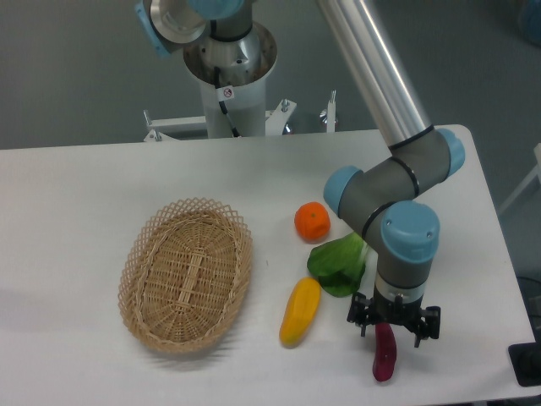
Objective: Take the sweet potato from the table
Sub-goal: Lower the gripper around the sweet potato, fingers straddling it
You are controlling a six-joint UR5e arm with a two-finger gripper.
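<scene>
The sweet potato (385,355), a slim dark purple-magenta tuber, lies near the front right edge of the white table (76,194), pointing towards the camera. My gripper (394,328) points down right over its far end, and that end is hidden under the gripper. The fingertips are visible below the black gripper body, and they are open, not closed on the tuber. The tuber rests on the table.
A yellow-orange oblong vegetable (301,310) lies left of the gripper. A green leafy vegetable (340,266) and a round orange fruit (312,222) lie behind it. An oval wicker basket (187,272) stands on the left. The table's front edge is close to the tuber.
</scene>
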